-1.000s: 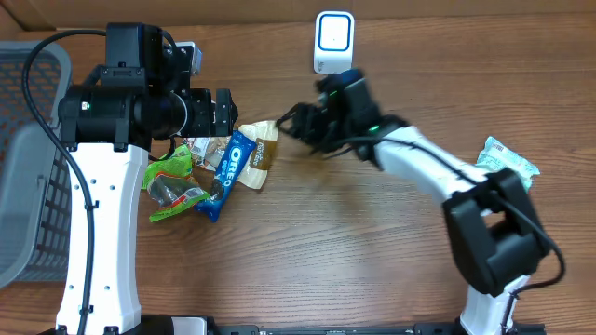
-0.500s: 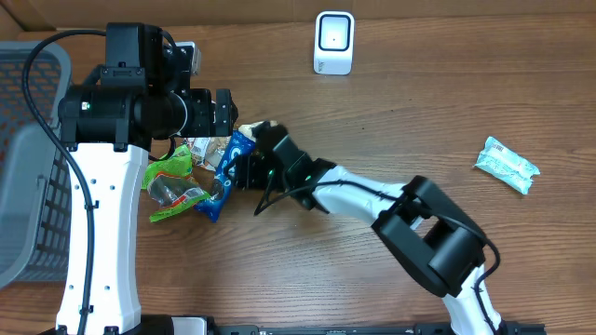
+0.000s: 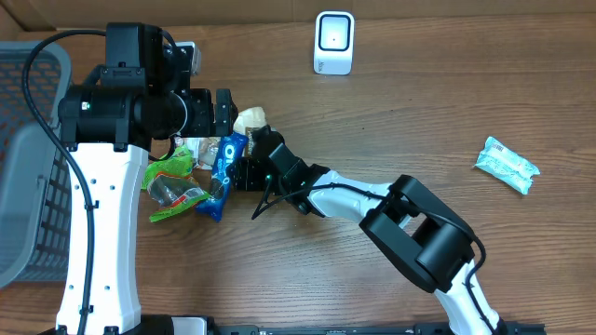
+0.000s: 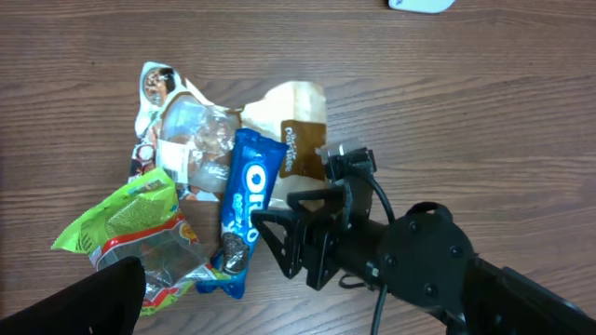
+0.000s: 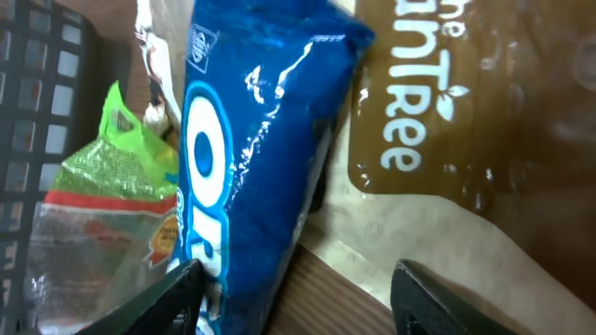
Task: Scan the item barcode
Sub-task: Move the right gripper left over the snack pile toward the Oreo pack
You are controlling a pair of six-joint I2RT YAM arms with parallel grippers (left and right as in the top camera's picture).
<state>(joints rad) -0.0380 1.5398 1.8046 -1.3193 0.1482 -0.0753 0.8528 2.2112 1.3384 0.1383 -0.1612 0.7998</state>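
- Oreo pack [image 3: 223, 166], blue, lies flat on the table [image 3: 391, 112] in a small heap of snacks, and we place everything else from it.
- Far to its left we see a grey basket [image 3: 19, 214] at the table's edge.
- Just up and to its left hangs the left gripper [image 3: 223, 112], its jaws wide apart with nothing between them.
- Against its left edge lies a green bag [image 3: 172, 181], and a clear packet [image 4: 186, 130] sits at its upper left.
- At its upper right a brown pouch [image 4: 293, 121] is partly tucked under it.
- At its right edge we find the right gripper [image 4: 272, 244], low over the table. Its fingers [image 5: 186, 288] are spread and clamp nothing, and the pack's long edge and the pouch lie just ahead of them.
- Well up and to its right stands a white scanner [image 3: 333, 42], apart from the heap.
- Far to its right a pale green packet [image 3: 506, 165] lies alone.
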